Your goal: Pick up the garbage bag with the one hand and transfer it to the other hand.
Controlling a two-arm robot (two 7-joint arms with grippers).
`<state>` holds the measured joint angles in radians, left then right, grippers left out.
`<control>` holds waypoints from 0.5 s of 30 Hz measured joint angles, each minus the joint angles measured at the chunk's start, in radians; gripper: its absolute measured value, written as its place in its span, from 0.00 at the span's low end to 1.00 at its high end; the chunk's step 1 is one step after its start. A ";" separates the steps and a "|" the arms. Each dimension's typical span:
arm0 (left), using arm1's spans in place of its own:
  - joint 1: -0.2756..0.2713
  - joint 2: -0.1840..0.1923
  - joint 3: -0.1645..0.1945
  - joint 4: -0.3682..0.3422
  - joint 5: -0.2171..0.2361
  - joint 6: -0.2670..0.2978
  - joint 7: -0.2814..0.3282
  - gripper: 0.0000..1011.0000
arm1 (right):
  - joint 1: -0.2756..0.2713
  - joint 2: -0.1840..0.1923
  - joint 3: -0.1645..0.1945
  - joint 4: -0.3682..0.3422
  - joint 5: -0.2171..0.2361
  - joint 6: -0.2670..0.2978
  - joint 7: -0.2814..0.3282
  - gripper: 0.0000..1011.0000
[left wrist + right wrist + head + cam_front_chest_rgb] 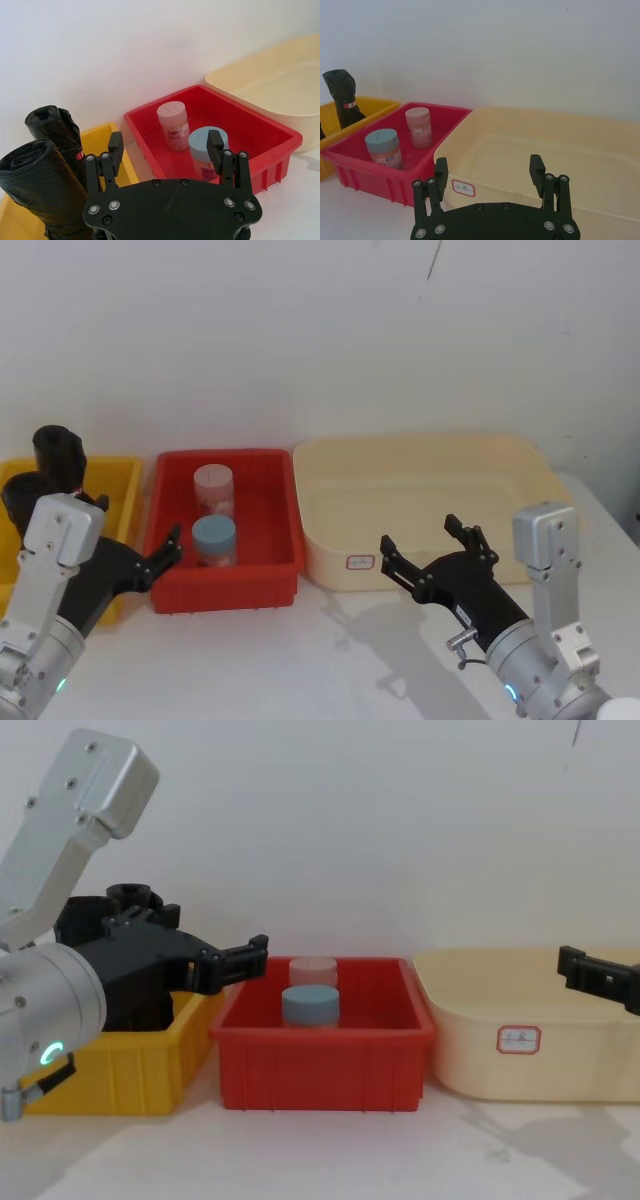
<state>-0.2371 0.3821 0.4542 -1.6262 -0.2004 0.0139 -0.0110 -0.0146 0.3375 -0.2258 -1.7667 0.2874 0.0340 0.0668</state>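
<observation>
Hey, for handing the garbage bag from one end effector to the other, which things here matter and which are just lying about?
In the job: garbage bag, standing in the yellow bin; left end effector, open; right end effector, open.

Lying about: black roll with red mark; pale-lidded jar and blue-lidded jar in the red bin; cream tub.

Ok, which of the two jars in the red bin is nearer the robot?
The blue-lidded plastic jar; the pink-lidded jar stands behind it, farther back.
</observation>
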 joint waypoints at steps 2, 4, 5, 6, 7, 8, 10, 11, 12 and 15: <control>0.000 0.000 0.000 0.000 0.000 0.000 0.000 0.99 | 0.000 0.000 0.000 0.000 0.000 0.000 0.000 0.99; 0.000 0.000 0.000 0.000 0.000 0.000 0.000 0.99 | 0.000 0.000 0.000 0.000 0.000 0.000 0.000 0.99; 0.000 0.000 0.000 0.000 0.000 0.000 0.000 0.99 | 0.000 0.000 0.000 0.000 0.000 0.000 0.000 0.99; 0.000 0.000 0.000 0.000 0.000 0.000 0.000 0.99 | 0.000 0.000 0.000 0.000 0.000 0.000 0.000 0.99; 0.000 0.000 0.000 0.000 0.000 0.000 0.000 0.99 | 0.000 0.000 0.000 0.000 0.000 0.000 0.000 0.99; 0.000 0.000 0.000 0.000 0.000 0.000 0.000 0.99 | 0.000 0.000 0.000 0.000 0.000 0.000 0.000 0.99; 0.000 0.000 0.000 0.000 0.000 0.000 0.000 0.99 | 0.000 0.000 0.000 0.000 0.000 0.000 0.000 0.99; 0.000 0.000 0.000 0.000 0.000 0.000 0.000 0.99 | 0.000 0.000 0.000 0.000 0.000 0.000 0.000 0.99; 0.000 0.000 0.000 0.000 0.000 0.000 0.000 0.99 | 0.000 0.000 0.000 0.000 0.000 0.000 0.000 0.99; 0.000 0.000 0.000 0.000 0.000 0.000 0.000 0.99 | 0.000 0.000 0.000 0.000 0.000 0.000 0.000 0.99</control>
<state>-0.2372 0.3821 0.4542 -1.6262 -0.2004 0.0138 -0.0109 -0.0147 0.3375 -0.2258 -1.7668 0.2874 0.0340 0.0668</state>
